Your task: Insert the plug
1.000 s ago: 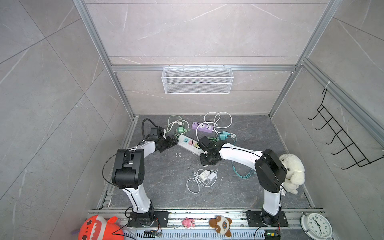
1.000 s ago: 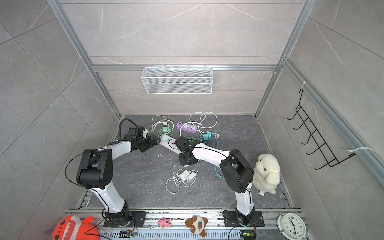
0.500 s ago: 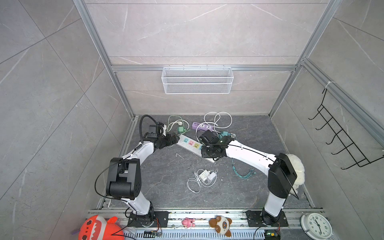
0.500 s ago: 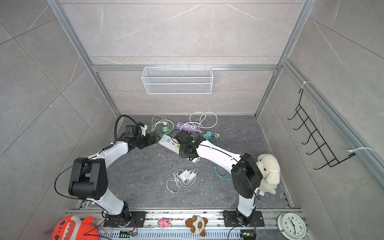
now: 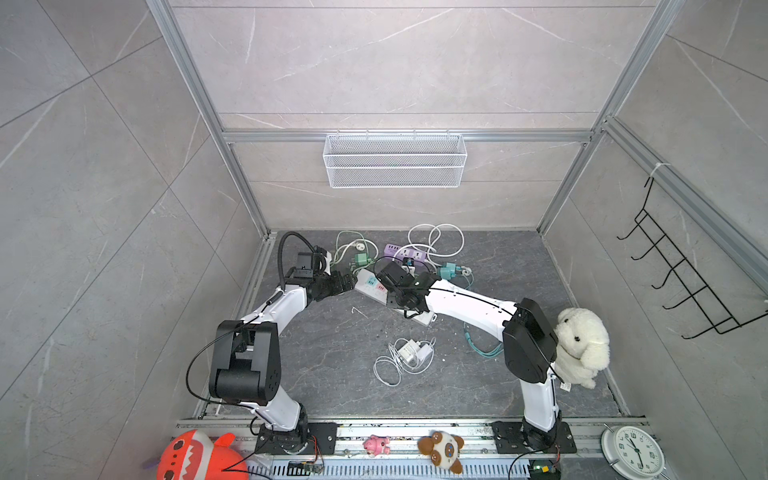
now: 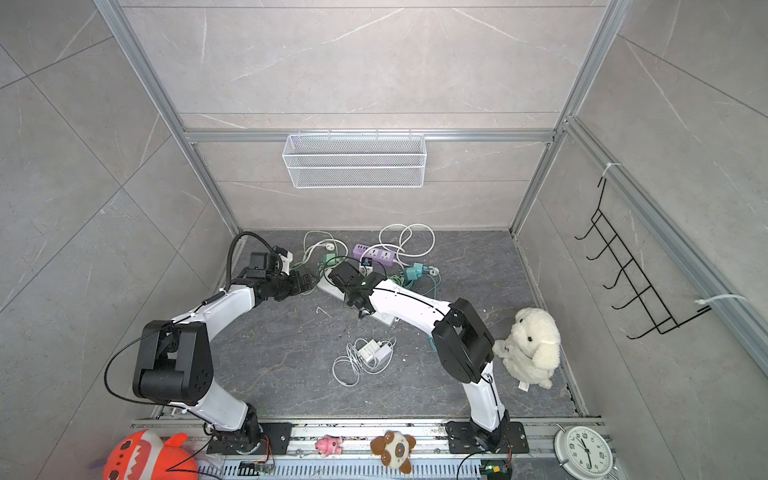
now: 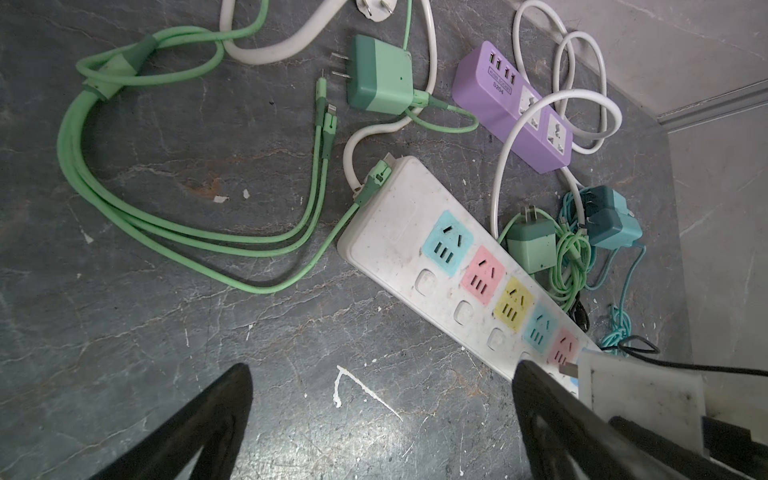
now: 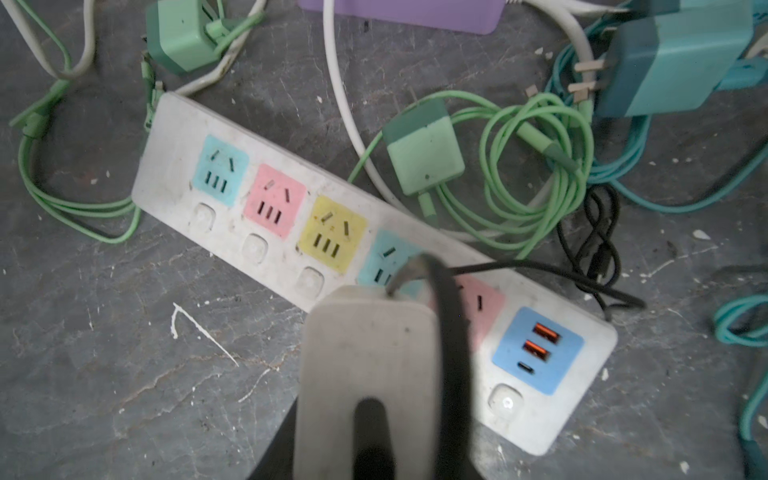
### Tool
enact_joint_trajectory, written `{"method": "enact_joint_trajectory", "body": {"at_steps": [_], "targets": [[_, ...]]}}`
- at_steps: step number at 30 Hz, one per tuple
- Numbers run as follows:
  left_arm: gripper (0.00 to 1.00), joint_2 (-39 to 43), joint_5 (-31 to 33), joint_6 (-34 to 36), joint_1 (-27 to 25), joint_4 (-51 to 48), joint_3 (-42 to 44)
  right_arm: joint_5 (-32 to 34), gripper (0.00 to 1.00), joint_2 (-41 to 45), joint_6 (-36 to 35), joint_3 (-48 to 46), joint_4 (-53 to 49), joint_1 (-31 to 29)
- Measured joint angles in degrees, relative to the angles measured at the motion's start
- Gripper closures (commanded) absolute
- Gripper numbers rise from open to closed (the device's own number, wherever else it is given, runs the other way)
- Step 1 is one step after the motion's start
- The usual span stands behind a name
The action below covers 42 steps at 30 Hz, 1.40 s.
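Right fingers [image 8: 370, 432] clamped on grey-white boxy plastic plug [image 8: 370, 357], prongs over a blue socket [image 8: 386, 257] of the long white power strip [image 8: 183, 166]. Left fingers [image 7: 216, 415] wide apart, empty. Plug looks light, rigid, slick: hold flat sides, not black cable [image 8: 540, 266].

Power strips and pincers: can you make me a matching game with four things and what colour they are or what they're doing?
Things:
1. long power strip
2. short power strip
3. left pincer
4. right pincer

Colour or state:
A. shut on the white plug
B. purple
C. open, holding nothing
D. white with coloured sockets

Pairs: 1-D, 2-B, 3-C, 4-A
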<state>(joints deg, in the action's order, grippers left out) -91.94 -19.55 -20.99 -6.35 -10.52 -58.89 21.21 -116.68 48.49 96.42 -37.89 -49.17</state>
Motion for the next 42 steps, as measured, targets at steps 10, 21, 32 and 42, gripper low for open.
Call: {"method": "enact_joint_trajectory", "body": {"at_steps": [10, 21, 32, 42], "targets": [[0.0, 1.8, 0.1, 0.0, 0.0, -0.6, 0.4, 3.5, 0.88, -2.1, 3.2, 1.0, -0.5, 0.0], [0.0, 2.0, 0.2, 0.0, 0.0, -0.7, 1.3, 3.9, 0.89, -5.3, 5.5, 3.1, -1.3, 0.0], [0.0, 2.1, 0.6, 0.0, 0.0, -0.8, 1.4, 5.2, 0.9, -6.0, 8.5, 4.0, -1.9, 0.0], [0.0, 2.4, 1.1, 0.0, 0.0, -0.5, 1.6, 6.1, 0.91, -6.8, 12.3, 4.9, -2.6, -0.1]]}}
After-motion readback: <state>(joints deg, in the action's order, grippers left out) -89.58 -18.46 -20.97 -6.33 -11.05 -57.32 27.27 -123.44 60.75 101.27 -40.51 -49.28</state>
